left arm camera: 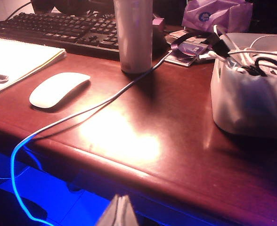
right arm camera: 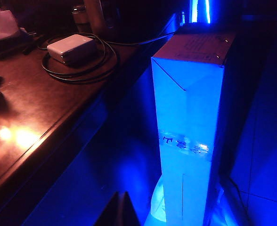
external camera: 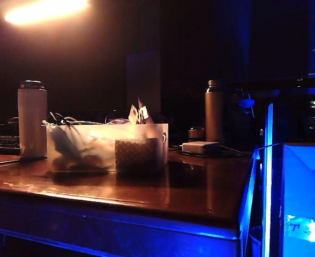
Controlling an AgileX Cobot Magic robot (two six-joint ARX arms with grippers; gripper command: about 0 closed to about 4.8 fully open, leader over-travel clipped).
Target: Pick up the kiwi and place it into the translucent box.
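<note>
While the desk (external camera: 189,187) is being lit warmly from above and blue from below, the box (external camera: 141,131) is being shown standing upright near its middle, packed with cables and paper scraps, and a dark checkered item (external camera: 136,154) is being seen through its front wall. The kiwi is not being made out in any view, so its place cannot be told. A white bottle (external camera: 32,120) is being seen just beside the box on the left of the exterior view, and a dark bottle (external camera: 214,112) is being seen well apart on the right, behind a white adapter (external camera: 200,147). The left gripper (left arm camera: 118,212) is being held off the desk's near edge, with its jaws pressed together and nothing between them; ahead of it a mouse (left arm camera: 57,88), a notebook (left arm camera: 20,56), a keyboard (left arm camera: 58,26) and the white bottle are being shown, and a thin cable (left arm camera: 82,113) is being trailed from the bottle's foot over the desk edge. The box is being seen to one side of that view, with cables (left arm camera: 270,66) lying on top of its contents. The right gripper (right arm camera: 119,209) is being held off the desk's side, near a glowing blue carton (right arm camera: 188,132), likewise closed and empty, while the adapter is being seen ringed by a coiled cord (right arm camera: 77,73).
</note>
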